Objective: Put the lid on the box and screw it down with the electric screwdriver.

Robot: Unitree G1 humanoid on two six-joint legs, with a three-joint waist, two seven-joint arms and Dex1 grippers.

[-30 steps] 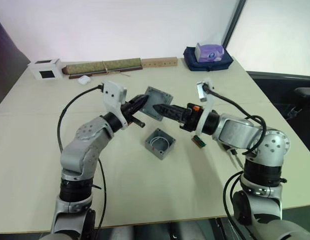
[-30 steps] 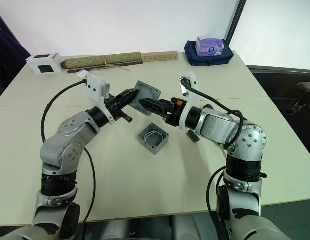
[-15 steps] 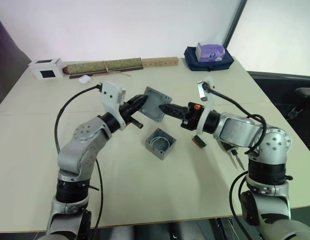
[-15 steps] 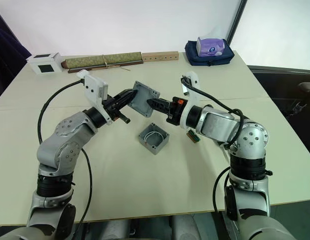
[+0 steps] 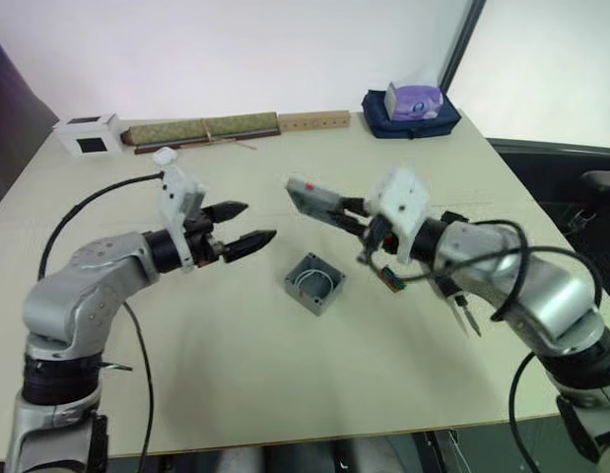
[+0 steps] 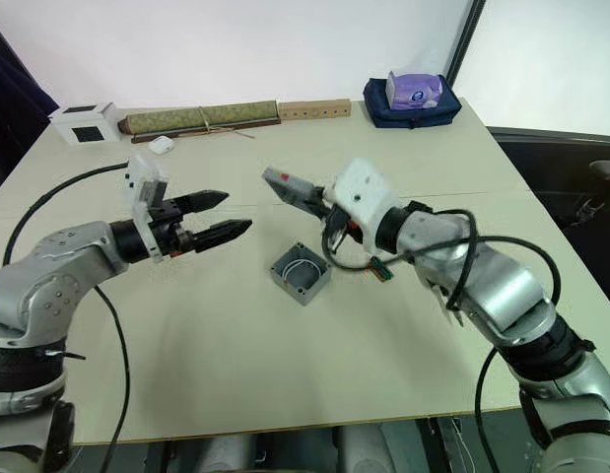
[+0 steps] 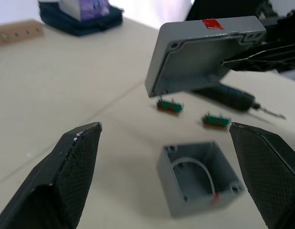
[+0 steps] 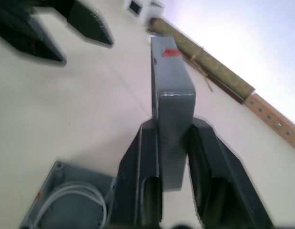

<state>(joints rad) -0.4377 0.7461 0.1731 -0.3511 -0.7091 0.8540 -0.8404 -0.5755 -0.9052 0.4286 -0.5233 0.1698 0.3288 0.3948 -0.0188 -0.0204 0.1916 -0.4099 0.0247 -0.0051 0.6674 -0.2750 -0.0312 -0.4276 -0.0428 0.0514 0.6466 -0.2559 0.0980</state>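
the left gripper (image 5: 237, 227) has let go and drawn back, fingers wide; the right gripper (image 5: 336, 207) alone now pinches the lid (image 5: 306, 193) above the box (image 5: 314, 283) mid-tabletop, ready for placing

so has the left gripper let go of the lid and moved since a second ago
Yes. The left gripper has pulled back from the lid, away from the box, jaws open; the right gripper alone holds the lid.
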